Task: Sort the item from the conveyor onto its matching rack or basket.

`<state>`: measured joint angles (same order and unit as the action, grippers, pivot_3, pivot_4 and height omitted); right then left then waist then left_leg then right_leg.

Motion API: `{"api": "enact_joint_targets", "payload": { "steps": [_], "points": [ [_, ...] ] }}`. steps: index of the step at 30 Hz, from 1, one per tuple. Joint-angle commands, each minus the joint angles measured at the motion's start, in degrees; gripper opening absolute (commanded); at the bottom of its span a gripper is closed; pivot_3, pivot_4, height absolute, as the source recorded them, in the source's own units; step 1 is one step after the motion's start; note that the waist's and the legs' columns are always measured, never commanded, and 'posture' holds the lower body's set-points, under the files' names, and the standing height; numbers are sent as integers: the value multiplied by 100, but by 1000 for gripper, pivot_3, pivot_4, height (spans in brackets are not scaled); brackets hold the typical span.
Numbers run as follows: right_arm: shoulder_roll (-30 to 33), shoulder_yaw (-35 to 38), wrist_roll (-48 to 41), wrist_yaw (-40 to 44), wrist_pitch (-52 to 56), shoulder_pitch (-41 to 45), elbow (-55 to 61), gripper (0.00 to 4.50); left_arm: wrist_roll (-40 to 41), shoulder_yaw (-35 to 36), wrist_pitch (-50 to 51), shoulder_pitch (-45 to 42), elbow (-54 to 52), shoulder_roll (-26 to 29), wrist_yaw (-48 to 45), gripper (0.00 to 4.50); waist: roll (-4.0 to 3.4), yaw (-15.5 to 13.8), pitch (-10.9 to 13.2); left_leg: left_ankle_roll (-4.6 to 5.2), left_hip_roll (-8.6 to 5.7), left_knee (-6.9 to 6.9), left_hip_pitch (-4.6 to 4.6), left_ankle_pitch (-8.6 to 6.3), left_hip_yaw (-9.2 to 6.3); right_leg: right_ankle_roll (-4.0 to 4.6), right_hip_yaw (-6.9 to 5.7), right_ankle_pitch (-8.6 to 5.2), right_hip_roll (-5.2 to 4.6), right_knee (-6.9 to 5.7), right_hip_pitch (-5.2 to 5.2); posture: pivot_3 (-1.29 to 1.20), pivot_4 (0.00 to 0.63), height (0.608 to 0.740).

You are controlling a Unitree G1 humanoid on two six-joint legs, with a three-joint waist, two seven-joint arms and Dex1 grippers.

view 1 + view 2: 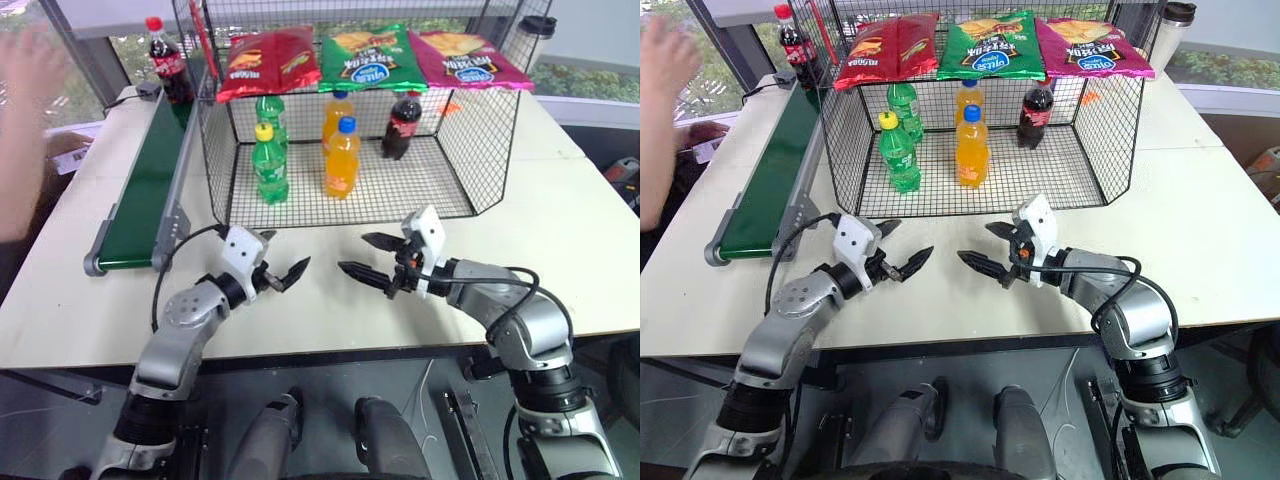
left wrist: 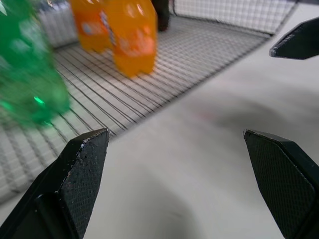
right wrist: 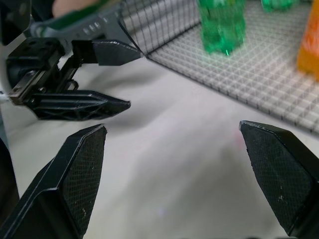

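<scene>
While the small plastic cola bottle [image 1: 170, 62] with its red cap and red label stands upright at the far end of the long dark green conveyor belt [image 1: 150, 185], in the upper left of the frame, both arms hover low over the pale worktop [image 1: 560, 240] near the bottom centre; the left gripper [image 1: 283, 270] is released, its black fingers spread and holding nothing; the right gripper [image 1: 370, 257] is likewise spread wide and empty, its tips facing the left one, apart from it; behind them the large black wire-mesh cage [image 1: 480, 150] sits just beside the belt, holding two green soda bottles [image 1: 268, 160], two orange soda bottles [image 1: 341, 155] and another cola bottle [image 1: 402, 124]; three chip bags [image 1: 370, 58], red, green and pink, lie on its top; a person's hand [image 1: 30, 70] shows at the upper left edge.
</scene>
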<state>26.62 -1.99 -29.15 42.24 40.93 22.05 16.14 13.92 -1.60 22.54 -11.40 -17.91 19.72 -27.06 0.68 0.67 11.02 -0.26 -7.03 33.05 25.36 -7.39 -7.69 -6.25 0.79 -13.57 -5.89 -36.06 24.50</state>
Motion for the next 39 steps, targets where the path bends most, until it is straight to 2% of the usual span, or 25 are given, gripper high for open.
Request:
{"api": "enact_joint_targets", "payload": {
  "steps": [1,10,15,25,39],
  "points": [
    [64,10,-144,88,2,182,306,4390,154,479,166,-102,-532,-39,378,4500,0,-2,0,0,0,0,0,0,0,-2,0,-1,0,0,0,0,150,738],
    [17,-109,-239,204,-20,430,354,4390,-538,1603,-447,-313,-156,-266,2047,4500,1,-12,0,0,0,0,0,0,0,6,-1,5,0,1,0,0,150,738],
    [-46,-139,-504,237,93,645,710,4390,-465,2352,-98,-739,146,-339,2862,4500,3,-15,1,0,-1,2,1,0,-1,0,-5,3,2,1,0,0,150,738],
    [-311,-252,-329,-79,-111,1058,638,4390,-239,2676,-94,-668,847,-85,2715,4500,8,-19,-2,-1,-2,2,0,0,0,14,-7,13,9,0,0,0,150,738],
    [-255,-307,-188,-53,-188,989,642,4390,-220,2474,-172,-618,1092,-58,2513,4500,8,-6,-3,-1,-2,1,0,0,-1,14,-7,13,9,0,1,0,150,738]
  ]
}}
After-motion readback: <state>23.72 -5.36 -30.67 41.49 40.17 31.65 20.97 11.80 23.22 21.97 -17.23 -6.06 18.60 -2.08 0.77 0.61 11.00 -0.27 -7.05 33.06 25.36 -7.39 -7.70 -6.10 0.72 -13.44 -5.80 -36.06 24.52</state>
